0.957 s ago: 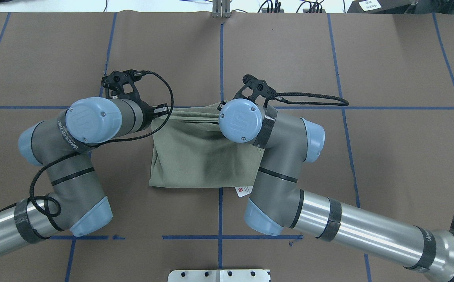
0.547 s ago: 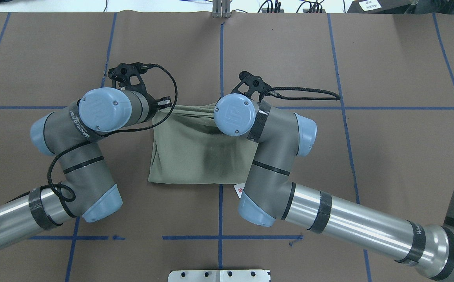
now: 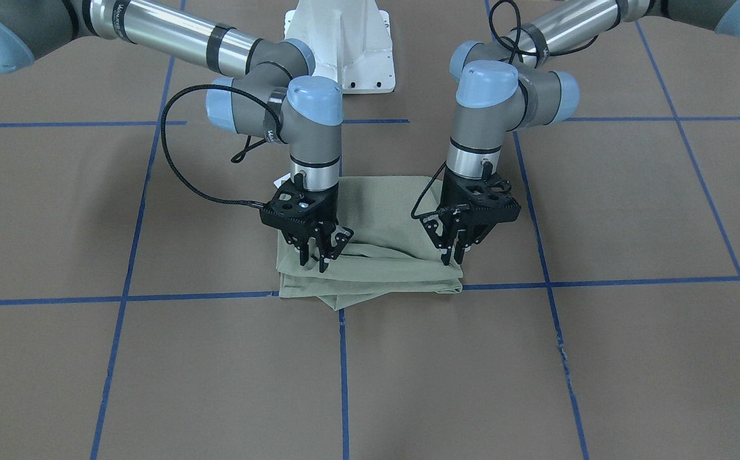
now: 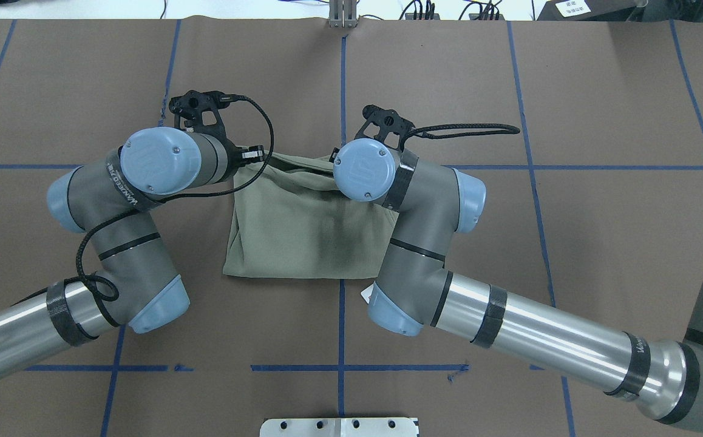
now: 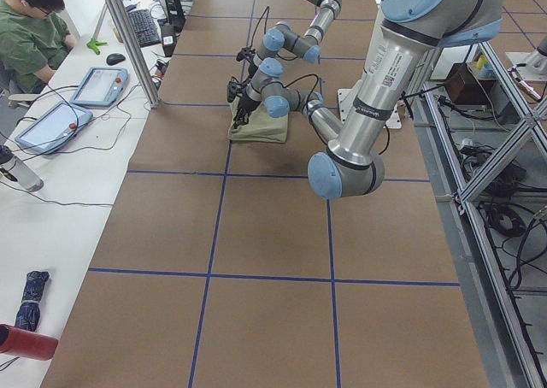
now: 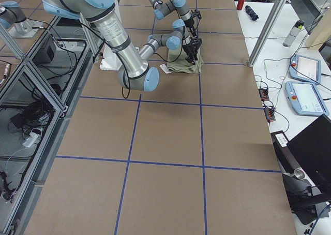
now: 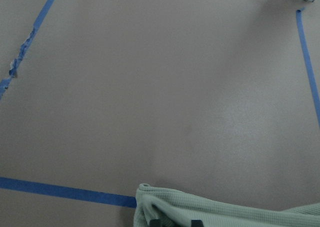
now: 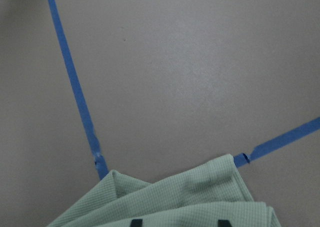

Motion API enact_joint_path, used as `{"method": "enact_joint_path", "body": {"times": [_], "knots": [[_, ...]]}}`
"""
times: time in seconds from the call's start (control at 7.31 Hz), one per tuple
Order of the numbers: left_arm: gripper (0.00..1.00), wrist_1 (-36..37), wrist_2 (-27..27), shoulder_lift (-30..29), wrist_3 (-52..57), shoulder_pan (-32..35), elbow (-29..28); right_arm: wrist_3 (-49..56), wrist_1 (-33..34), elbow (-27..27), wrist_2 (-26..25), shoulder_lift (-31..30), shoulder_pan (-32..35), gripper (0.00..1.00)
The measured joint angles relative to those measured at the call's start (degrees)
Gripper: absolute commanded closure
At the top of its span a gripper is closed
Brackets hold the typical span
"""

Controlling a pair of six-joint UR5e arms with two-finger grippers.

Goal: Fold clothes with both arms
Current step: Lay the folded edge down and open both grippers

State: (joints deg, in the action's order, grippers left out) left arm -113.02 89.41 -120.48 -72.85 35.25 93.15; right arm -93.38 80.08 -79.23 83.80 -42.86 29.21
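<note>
The left tool (image 3: 456, 252) and right tool (image 3: 319, 255) advanced toward the worktop's (image 4: 570, 91) far side and drew slightly closer together. The shirt (image 4: 303, 230) they gripped slid after them, near hem included.

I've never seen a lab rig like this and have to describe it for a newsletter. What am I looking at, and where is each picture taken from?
This is a robot with two jointed arms, a left arm and a right arm, at a brown table marked with blue tape. One picture looks down from behind the robot and one faces it from across the table. Two look along the table from its ends, and two come from cameras on the wrists. In the facing view the sides are mirrored: the left gripper shows on the picture's right, the right gripper on its left. On the table lies a folded sage-green shirt. Each gripper pinches its far edge near a corner.
</note>
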Motion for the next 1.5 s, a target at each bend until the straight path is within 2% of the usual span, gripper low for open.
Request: {"method": "enact_joint_path", "body": {"times": [0.27,0.41,0.82,1.23,1.5], "knots": [[0.0,-4.98,7.42,1.45,6.21,2.47,0.21,5.1,0.21,-2.38,4.65,-0.15,1.7,0.0],[0.0,-7.48,9.04,2.55,7.49,3.11,0.21,5.9,0.31,-3.67,5.2,-0.31,1.22,0.0],[0.0,-9.5,9.96,3.42,8.16,3.48,0.14,7.21,2.63,-4.54,0.34,-0.35,-5.37,0.0],[0.0,-9.66,10.05,3.5,8.16,3.51,0.24,11.75,4.33,0.71,-1.72,0.73,-5.14,0.0],[0.0,-9.68,10.08,3.53,8.16,3.57,0.28,13.3,4.22,7.14,-1.96,3.17,-0.72,0.0]]}}
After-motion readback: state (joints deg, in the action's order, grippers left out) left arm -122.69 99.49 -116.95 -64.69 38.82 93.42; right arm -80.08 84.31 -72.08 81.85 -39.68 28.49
